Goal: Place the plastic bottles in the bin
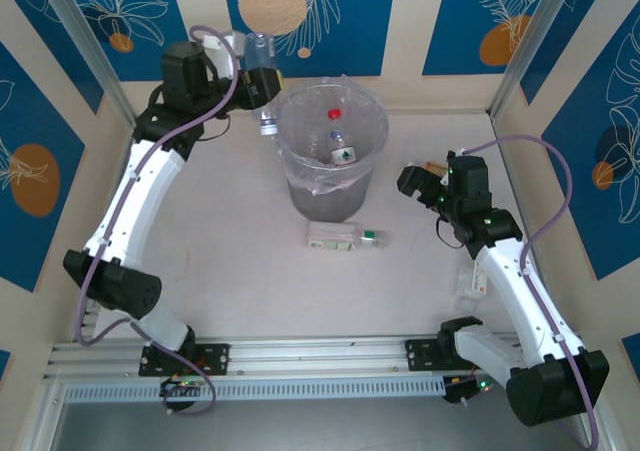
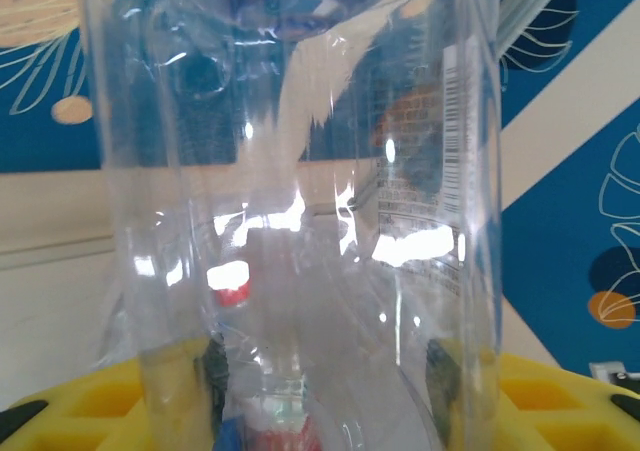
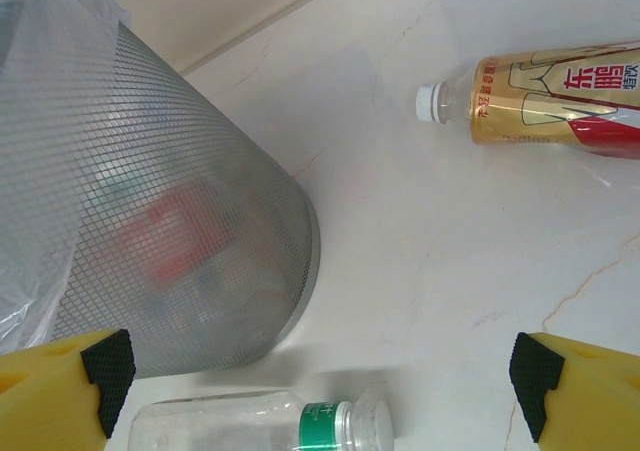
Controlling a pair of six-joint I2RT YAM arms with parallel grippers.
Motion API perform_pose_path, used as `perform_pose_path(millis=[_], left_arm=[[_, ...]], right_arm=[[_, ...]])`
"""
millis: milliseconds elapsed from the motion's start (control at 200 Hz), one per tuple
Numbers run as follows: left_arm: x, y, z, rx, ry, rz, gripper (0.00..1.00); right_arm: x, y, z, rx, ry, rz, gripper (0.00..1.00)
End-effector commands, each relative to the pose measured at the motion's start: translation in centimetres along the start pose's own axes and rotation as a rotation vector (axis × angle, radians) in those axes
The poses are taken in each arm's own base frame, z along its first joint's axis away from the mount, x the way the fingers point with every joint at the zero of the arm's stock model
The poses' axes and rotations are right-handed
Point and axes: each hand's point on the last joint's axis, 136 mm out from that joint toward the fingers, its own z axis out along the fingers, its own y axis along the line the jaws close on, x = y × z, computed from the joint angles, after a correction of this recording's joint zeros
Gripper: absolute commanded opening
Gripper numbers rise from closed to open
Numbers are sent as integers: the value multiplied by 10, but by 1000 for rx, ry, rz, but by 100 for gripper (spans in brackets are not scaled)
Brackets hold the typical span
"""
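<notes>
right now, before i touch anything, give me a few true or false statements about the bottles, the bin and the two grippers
1. The left gripper holds a clear bottle. True.
2. The right gripper is shut on a bottle. False: it is open and empty.
3. The bin has nothing in it. False: bottles lie inside, among them a red-capped bottle.
4. A green-banded bottle lies on the table near the bin. True.
5. The brown bottle stands upright. False: it lies on its side.
</notes>
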Motion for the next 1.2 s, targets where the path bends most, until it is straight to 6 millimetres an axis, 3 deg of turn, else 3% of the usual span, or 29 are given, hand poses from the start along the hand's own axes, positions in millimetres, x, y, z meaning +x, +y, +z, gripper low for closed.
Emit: perform_pose_path(millis=[0,180,360,630,810,1195], left_arm=[[-6,-17,18,51,-3,17,54],[5,-23,53,61,21,49,54],[27,-11,91,20,83,76,52],[66,9,129,-63,169,143,52],[91,30,142,-157,228,144,50],[136,45,150,-297,332,134,51]], right_arm=[[1,0,-4,-19,-8,22,100],[2,-3,-9,-16,-20,24,99],[2,-5,-15,-13,-31,24,100],[5,-7,-16,-13,-29,36,100],[5,-7,-14,-5,-25,36,100],[5,-8,-14,-3,-28,34,100]])
